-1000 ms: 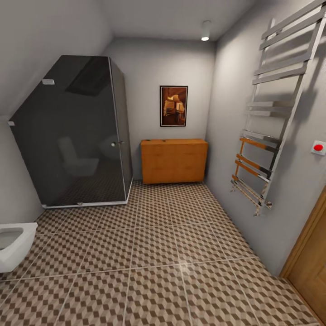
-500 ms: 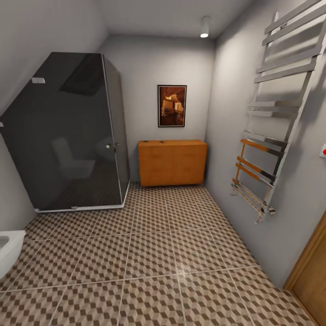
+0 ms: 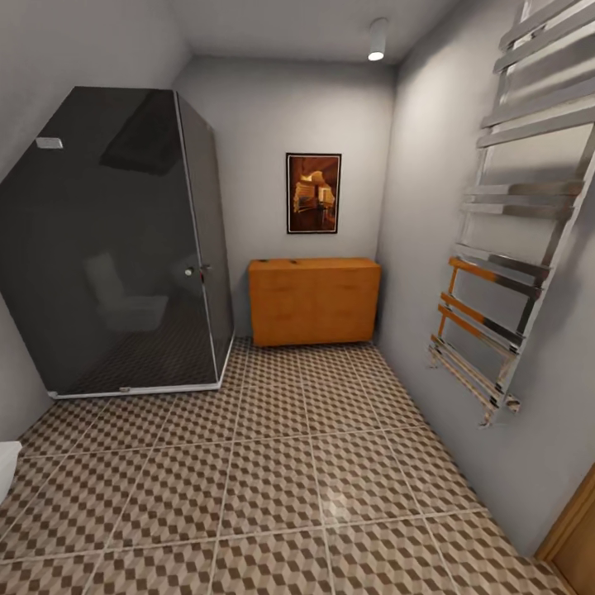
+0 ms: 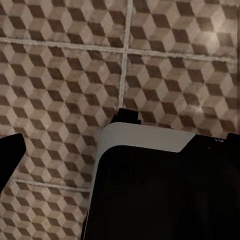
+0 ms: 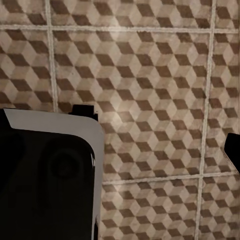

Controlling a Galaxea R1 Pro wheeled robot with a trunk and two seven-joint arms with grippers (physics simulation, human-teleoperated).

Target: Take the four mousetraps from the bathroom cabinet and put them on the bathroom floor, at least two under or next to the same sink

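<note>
Cube-patterned bathroom floor (image 3: pixel 273 479) fills much of my head view after I rolled forward, the orange-brown cabinet is ahead; jaw state on either gripper I cannot tell.

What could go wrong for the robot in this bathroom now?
The orange-brown cabinet ahead is the right one, but the things on its top are small and dark, so the robot might overlook them. The towel rail juts from the wall on its right, and the dark glass shower stands on its left; rolling forward or turning, an arm could clip either. The patterned floor is busy, so tiny brown mousetraps may be hard to spot once placed.
</note>
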